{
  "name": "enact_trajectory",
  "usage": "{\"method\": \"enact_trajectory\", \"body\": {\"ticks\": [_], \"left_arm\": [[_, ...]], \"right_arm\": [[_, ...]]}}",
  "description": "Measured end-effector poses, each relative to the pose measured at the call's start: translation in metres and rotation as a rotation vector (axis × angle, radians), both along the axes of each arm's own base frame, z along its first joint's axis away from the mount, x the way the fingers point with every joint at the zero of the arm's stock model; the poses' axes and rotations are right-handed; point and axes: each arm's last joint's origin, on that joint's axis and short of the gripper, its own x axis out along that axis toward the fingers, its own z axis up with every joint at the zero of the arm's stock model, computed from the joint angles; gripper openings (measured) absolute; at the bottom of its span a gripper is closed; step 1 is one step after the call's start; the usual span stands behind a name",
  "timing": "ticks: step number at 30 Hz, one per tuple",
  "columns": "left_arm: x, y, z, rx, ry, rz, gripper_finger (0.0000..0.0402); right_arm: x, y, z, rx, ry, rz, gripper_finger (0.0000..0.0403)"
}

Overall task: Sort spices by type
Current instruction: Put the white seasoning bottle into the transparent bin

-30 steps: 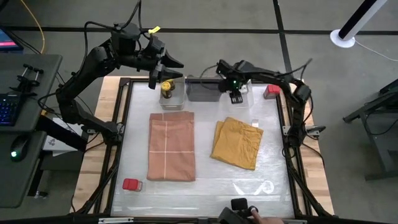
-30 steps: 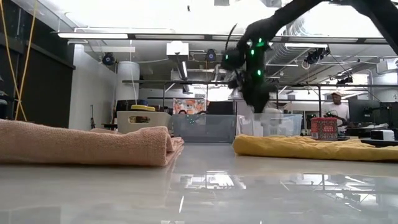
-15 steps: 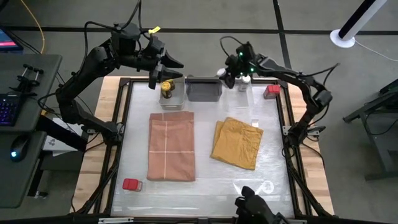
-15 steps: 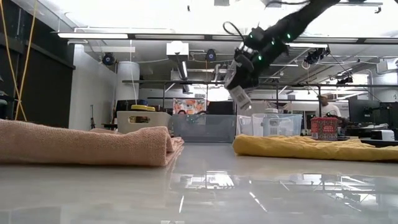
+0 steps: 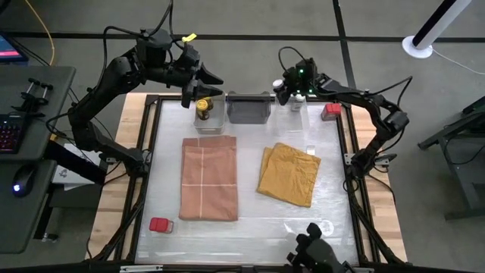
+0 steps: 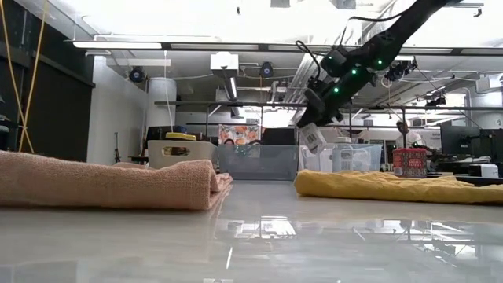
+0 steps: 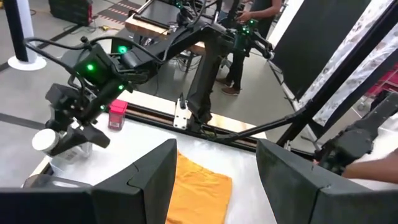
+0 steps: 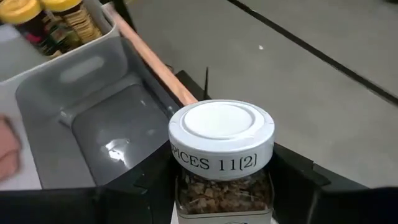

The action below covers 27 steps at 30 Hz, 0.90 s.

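A glossy counter (image 5: 250, 216) carries a pink cloth (image 5: 209, 178) and a mustard cloth (image 5: 289, 174), with three bins along its far edge. The right gripper (image 5: 286, 87) hangs tilted above the bin (image 5: 297, 106) right of the grey bin (image 5: 248, 108), jaws clamped on a white-topped shaker (image 8: 222, 158). Seemingly the shaker is being sorted; next it needs lowering and releasing. The left gripper (image 5: 198, 83) hovers over the bin left of the grey one, holding the yellow-lidded jars (image 5: 203, 106), jaws half open and empty. One red tin (image 5: 330, 111) sits right of the grey bin; another (image 5: 160, 224) lies near the pink cloth.
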Motion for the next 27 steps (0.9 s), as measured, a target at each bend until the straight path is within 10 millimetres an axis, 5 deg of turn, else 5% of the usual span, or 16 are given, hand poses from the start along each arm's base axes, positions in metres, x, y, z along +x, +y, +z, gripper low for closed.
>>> {"method": "enact_trajectory", "body": {"ticks": [9,16,27], "left_arm": [[0.000,0.002,0.001,0.019,0.000,0.046,0.0204],[0.000,0.002,0.001,0.039,-0.005,0.041,0.0204],[0.001,0.002,0.002,0.041,-0.011,0.040,0.0204]], "right_arm": [[0.026,0.043,0.007,-0.048,0.065,-0.266,0.0193],[0.016,0.078,-0.006,-0.123,-0.192,-0.563,0.0193],[0.032,0.098,-0.033,-0.243,-0.132,-0.871,0.0193]]}}
